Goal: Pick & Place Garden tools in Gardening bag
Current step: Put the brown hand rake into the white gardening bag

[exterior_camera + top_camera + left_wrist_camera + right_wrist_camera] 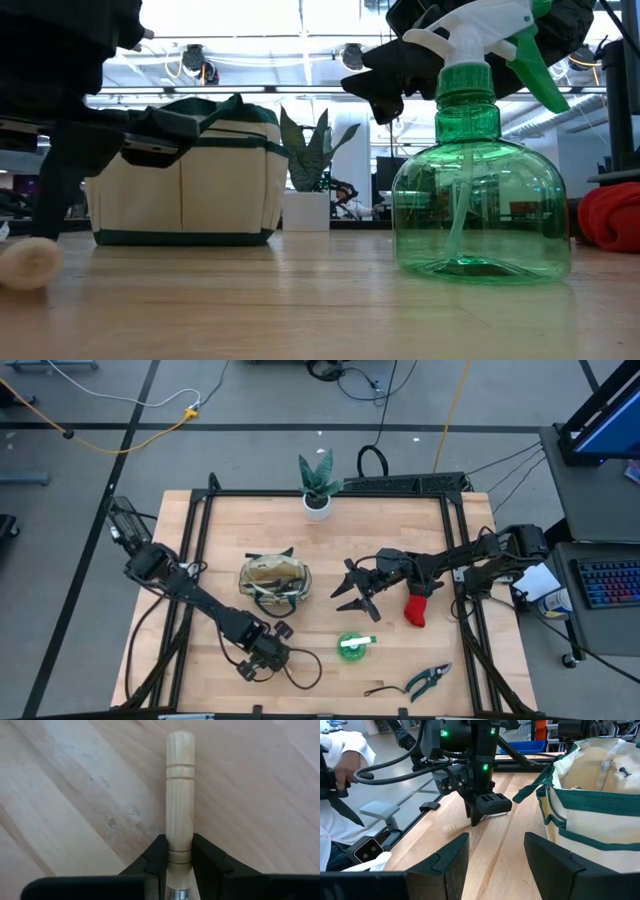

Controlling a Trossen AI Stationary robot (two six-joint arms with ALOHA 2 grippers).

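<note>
While left claw [262,656] sits low at tabletop [200,670] front-left, canvas bag [274,582] lies just beyond it, toward far edge; left arm nearer bag. Right claw [352,592] hovers right of bag, fingers spread, empty. Spray bottle [352,645], shears [430,680], red glove [417,610] well apart; potted plant [318,485] at far edge.

Low view: bag [185,180] upright, wooden handle end [30,262] on tabletop, bottle [480,190] to side.

Left wrist: fingers [156,857] pinching wooden handle [180,795] near metal end, long axis straight ahead.

Right wrist: left claw [482,810] down on tool, bag mouth [600,770] beside; lift must clear rim.
</note>
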